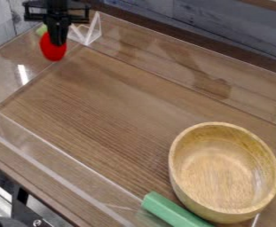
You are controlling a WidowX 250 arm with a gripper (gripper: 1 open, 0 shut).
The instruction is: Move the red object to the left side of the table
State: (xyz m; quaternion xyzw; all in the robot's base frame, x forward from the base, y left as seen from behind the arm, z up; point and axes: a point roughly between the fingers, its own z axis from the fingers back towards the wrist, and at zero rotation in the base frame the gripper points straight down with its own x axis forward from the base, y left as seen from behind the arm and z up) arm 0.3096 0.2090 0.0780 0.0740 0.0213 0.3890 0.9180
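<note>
The black fingers [57,34] pinch the small bright red strawberry-like toy [55,48] from above, in the upper left of the frame, low over the brown wood-grain counter [116,115] by its clear wall. The carry looks nearly done; setting down and letting go remain. The round wooden bowl [224,171] and green flat block [176,211] sit at lower right.

The table [116,106] is left bare across its middle; passage is blocked only by the wooden bowl [224,170] and green block [169,210] near the front right corner.
</note>
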